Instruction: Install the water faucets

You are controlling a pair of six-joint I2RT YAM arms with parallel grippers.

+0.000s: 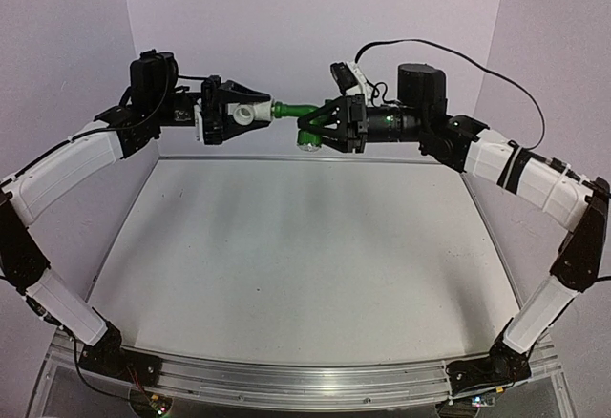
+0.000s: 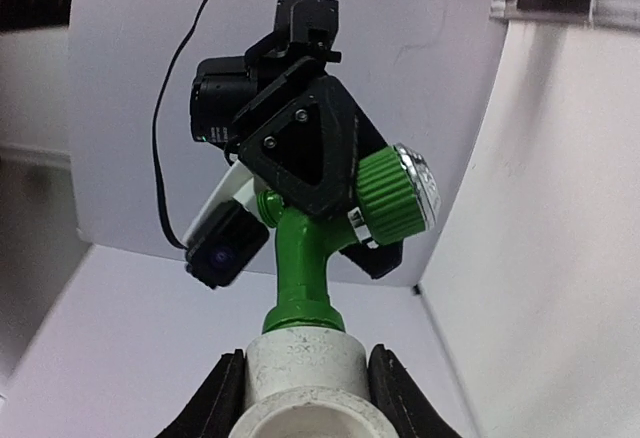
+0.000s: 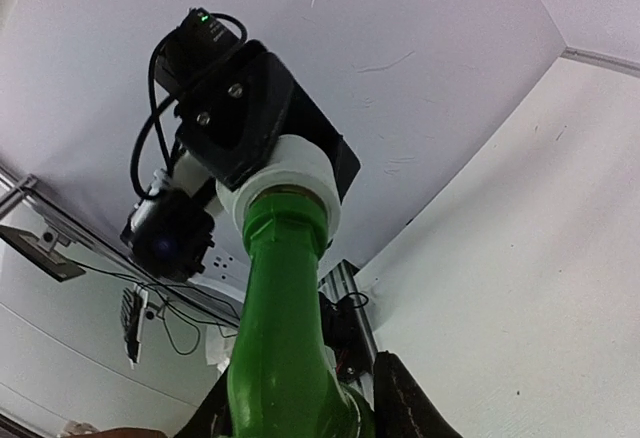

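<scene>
In the upper left of the overhead view, the left claw is clamped on the white fitting, held in the air above the bench. Just right of it, near top centre, the green tap meets the fitting's mouth with its stem, its round green knob hanging below. The right claw grips the tap's body from the right

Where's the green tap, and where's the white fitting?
green tap (image 2: 300,268), left wrist view, on the middle of its stem.
white fitting (image 2: 305,370), left wrist view, on its rounded outer wall.
</scene>
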